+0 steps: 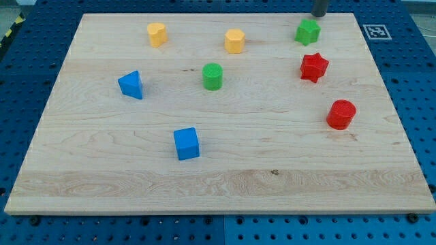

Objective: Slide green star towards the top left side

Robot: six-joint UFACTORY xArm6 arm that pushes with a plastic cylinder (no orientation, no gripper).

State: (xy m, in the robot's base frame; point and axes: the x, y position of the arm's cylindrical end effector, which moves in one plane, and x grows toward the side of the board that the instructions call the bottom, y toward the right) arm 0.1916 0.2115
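The green star [308,31] lies near the view's top right of the wooden board [218,163]. My tip [319,14] shows at the view's top edge, just above and slightly right of the green star, close to it. Whether it touches the star I cannot tell.
A red star [314,67] lies below the green star, and a red cylinder [341,114] lower right. A green cylinder [212,76] sits mid-board. Two yellow blocks [157,33] [234,41] lie along the top. A blue triangle [131,85] and blue cube [186,143] lie left.
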